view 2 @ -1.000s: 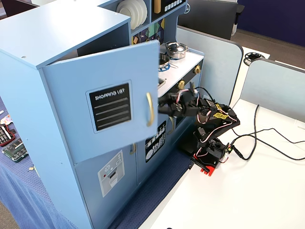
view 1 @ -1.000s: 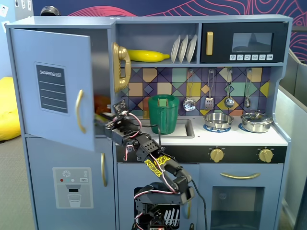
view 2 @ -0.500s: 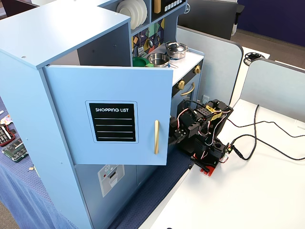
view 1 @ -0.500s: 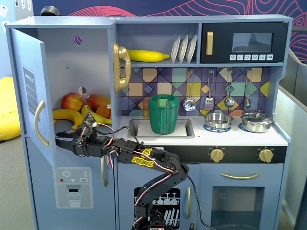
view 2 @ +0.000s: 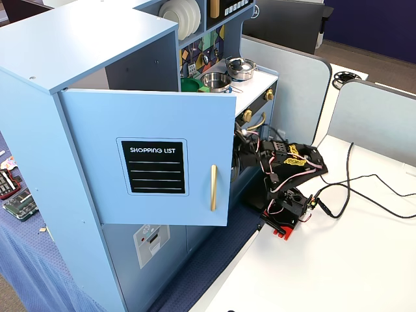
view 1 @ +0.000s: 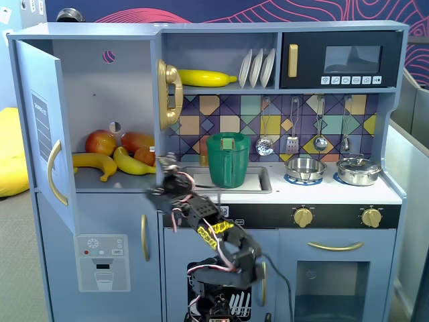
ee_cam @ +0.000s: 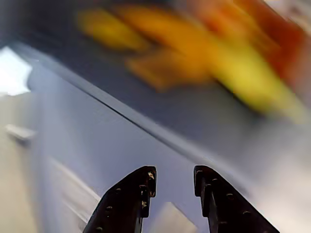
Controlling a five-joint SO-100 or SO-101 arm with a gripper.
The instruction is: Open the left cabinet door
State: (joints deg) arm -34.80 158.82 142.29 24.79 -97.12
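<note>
Blue-grey board makes up the left cabinet door [view 1: 41,124], which is seen swung wide open at about 9 o'clock in a fixed view, edge-on to the camera, with its gold bar handle [view 1: 56,172] facing outward. In another fixed view the same door [view 2: 97,162] is presented flat to the camera, its black "SHOPPING LIST" chalkboard panel [view 2: 154,166] at the centre and the handle [view 2: 213,187] at 3 o'clock of the panel.

Inside the opened compartment, toy bananas [view 1: 100,163] and red apples [view 1: 100,141] are shown resting on the shelf. Below, at 6 o'clock of that shelf, the lower door with the dispenser panel [view 1: 102,261] is seen closed.

The gripper [view 1: 169,163] is held raised near the front edge of the shelf, at about 3 o'clock of the fruit, apart from the door. In the wrist view the gripper [ee_cam: 175,179] is shown with its two black jaws parted and nothing between them; blurred yellow and orange fruit [ee_cam: 194,53] is visible at 12 o'clock above them. A green pitcher [view 1: 228,159] is seen standing in the sink [view 1: 260,180] at 12 o'clock of the arm.
</note>
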